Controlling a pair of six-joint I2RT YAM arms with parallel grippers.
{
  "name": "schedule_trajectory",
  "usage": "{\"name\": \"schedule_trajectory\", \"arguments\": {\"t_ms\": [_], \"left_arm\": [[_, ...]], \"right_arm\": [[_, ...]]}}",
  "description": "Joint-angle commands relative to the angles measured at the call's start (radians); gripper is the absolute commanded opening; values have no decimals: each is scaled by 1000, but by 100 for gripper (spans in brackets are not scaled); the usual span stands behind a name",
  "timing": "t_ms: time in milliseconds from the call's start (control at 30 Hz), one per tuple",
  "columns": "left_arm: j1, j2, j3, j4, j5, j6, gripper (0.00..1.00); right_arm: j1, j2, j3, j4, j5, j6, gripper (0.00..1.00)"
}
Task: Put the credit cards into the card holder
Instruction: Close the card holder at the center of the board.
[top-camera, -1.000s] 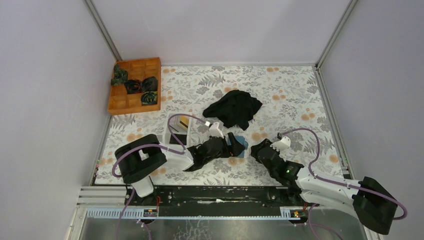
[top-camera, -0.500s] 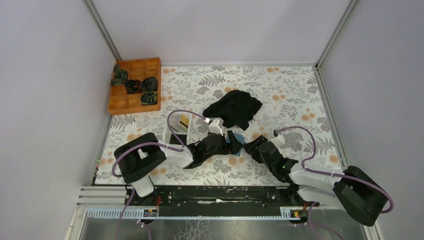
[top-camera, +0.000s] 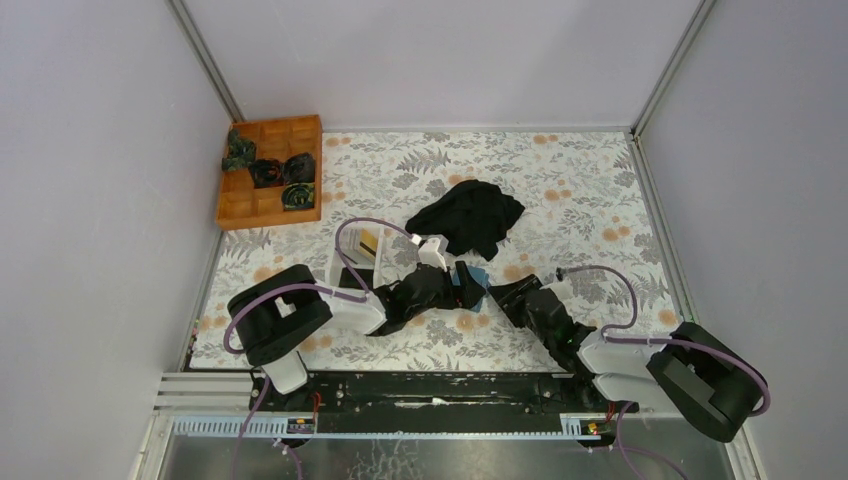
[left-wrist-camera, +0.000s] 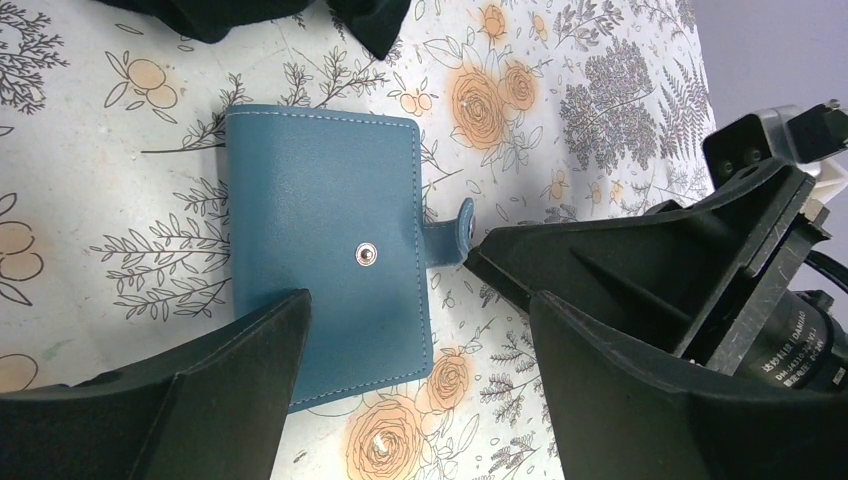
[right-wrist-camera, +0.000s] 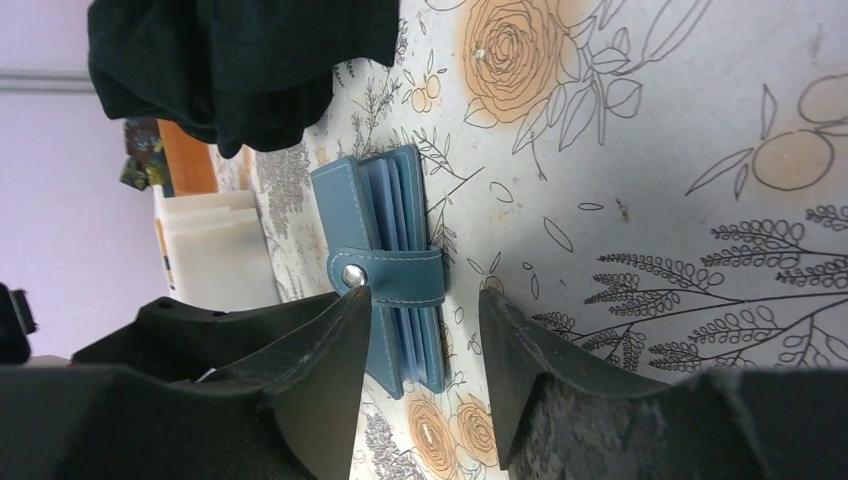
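The teal card holder (left-wrist-camera: 320, 235) lies closed on the flowered table, its snap strap (right-wrist-camera: 390, 277) unfastened; it also shows in the top view (top-camera: 477, 274). My left gripper (left-wrist-camera: 418, 305) is open, one finger over the holder's near corner, the other on bare table. My right gripper (right-wrist-camera: 425, 300) is open with the strap end of the holder (right-wrist-camera: 385, 215) just ahead of its fingertips; its left fingertip is at the snap. In the top view both grippers (top-camera: 462, 288) (top-camera: 500, 292) meet at the holder. The credit cards are not clearly visible; something yellowish and dark sits in the white tray (top-camera: 358, 258).
A black cloth (top-camera: 468, 215) lies just behind the holder. The white tray (right-wrist-camera: 215, 250) stands left of it, partly under my left arm. A wooden compartment box (top-camera: 268, 175) with dark bundles sits at the far left.
My right arm has shifted a little left and turned its gripper at the card holder's strap side. My left gripper has stayed at the holder, shifting only slightly.
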Motion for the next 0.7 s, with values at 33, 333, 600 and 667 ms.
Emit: {"name": "schedule_trajectory", "arguments": {"t_ms": [33, 333, 600, 667], "left_arm": [[27, 39, -29, -163, -30, 48, 89], [32, 48, -35, -146, -16, 54, 89], [38, 50, -33, -141, -3, 66, 89], [40, 49, -33, -140, -2, 69, 89]], "right_arm": [[-16, 30, -75, 100, 0, 116, 51], [-21, 100, -53, 150, -9, 141, 51], [-48, 347, -71, 446, -70, 183, 49], [-59, 429, -78, 537, -92, 189, 48]]}}
